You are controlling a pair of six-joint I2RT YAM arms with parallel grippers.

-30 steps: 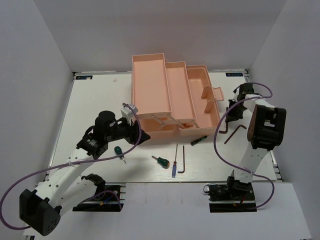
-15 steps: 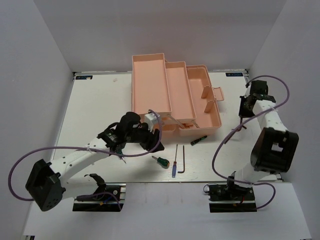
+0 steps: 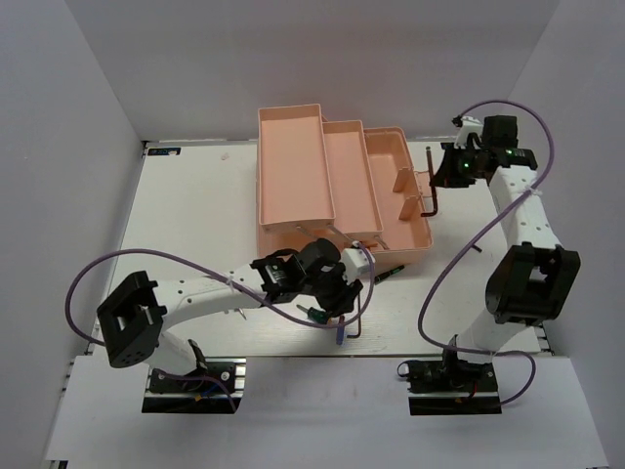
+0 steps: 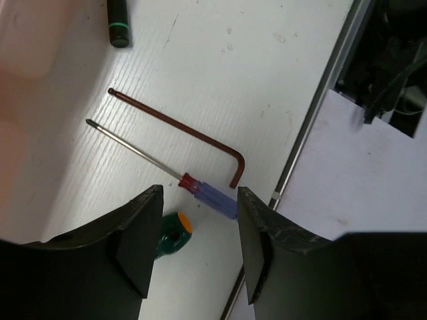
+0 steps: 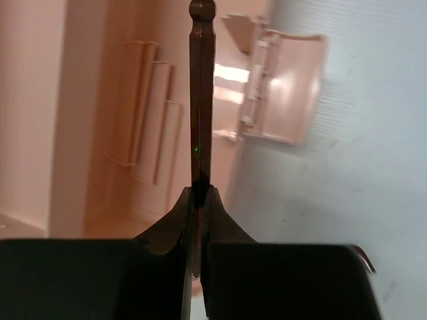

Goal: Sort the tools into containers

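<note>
The peach-pink toolbox (image 3: pixel 322 166) stands open at the table's middle, trays stepped out. My left gripper (image 3: pixel 339 296) is open and empty, low over the tools in front of it. In the left wrist view my left gripper (image 4: pixel 199 193) straddles the blue-handled screwdriver (image 4: pixel 217 200), with a stubby green-handled screwdriver (image 4: pixel 170 237) by the left finger, an L-shaped hex key (image 4: pixel 180 127) and the black-and-green screwdriver (image 4: pixel 119 23) beyond. My right gripper (image 3: pixel 446 174) is shut on another hex key (image 3: pixel 431 181), held upright in the air by the toolbox's right end (image 5: pixel 100 133); the key (image 5: pixel 202 100) sticks out past the closed fingers.
The toolbox's latch flap (image 3: pixel 422 186) juts out at its right end, close to the held key. Something thin and dark (image 3: pixel 478 247) shows on the table behind the right arm. The table's front edge (image 4: pixel 320 107) runs close to the tools.
My left arm swung right from the toolbox's front left corner to over the blue screwdriver. My right gripper rose from the table with the hex key and moved toward the toolbox's right end.
</note>
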